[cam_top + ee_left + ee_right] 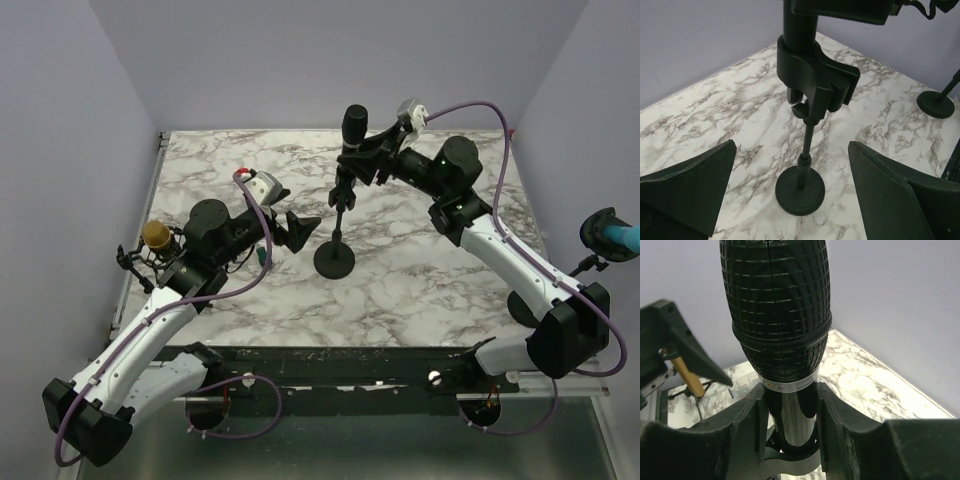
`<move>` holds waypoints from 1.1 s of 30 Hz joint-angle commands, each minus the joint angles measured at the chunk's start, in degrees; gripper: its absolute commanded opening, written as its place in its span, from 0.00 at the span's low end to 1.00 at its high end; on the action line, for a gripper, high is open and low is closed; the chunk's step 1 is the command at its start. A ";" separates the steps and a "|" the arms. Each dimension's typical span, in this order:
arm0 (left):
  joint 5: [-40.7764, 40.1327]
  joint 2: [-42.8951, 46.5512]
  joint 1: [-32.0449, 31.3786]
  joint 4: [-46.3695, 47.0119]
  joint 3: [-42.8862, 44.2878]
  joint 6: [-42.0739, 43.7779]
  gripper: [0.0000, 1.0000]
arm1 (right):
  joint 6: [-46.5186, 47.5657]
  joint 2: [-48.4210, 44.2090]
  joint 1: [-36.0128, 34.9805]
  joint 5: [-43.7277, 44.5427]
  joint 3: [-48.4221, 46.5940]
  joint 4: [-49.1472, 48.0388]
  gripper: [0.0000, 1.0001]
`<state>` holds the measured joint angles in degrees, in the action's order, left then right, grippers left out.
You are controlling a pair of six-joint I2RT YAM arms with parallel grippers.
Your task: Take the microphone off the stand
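Marbled tabletop (420, 290) bears a round-based stand (334, 258); right end effector (791, 415) clamps the grid-textured microphone (775, 305), left end effector (296, 213) gapes

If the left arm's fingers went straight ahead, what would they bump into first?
Probably the microphone stand, which stands straight ahead between the open left fingers; depth is hard to judge.

Black microphone (775, 315), mesh head up, seated upright atop slim black round-based stand (335, 256).

Marble-look tbl (420, 300) w/ 3 lilac walls (330, 60)
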<state>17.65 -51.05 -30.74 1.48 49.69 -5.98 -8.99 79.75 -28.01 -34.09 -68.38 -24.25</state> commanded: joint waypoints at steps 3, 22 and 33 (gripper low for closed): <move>-0.50 -3.60 -1.01 1.87 1.56 -6.23 0.98 | -2.71 -2.37 -0.71 13.59 -2.49 7.72 0.01; -46.72 -9.38 -25.13 27.24 -3.35 3.66 0.99 | -3.15 -2.78 -3.02 15.54 -5.99 14.12 0.01; -51.67 -18.55 -25.95 26.85 4.91 8.60 0.98 | -2.28 -5.60 -3.10 13.58 -5.02 13.37 0.01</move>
<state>-29.08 -68.12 -56.38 25.78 51.59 -0.51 -10.37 77.12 -30.44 -18.92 -72.18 -10.46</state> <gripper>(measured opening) 0.980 0.438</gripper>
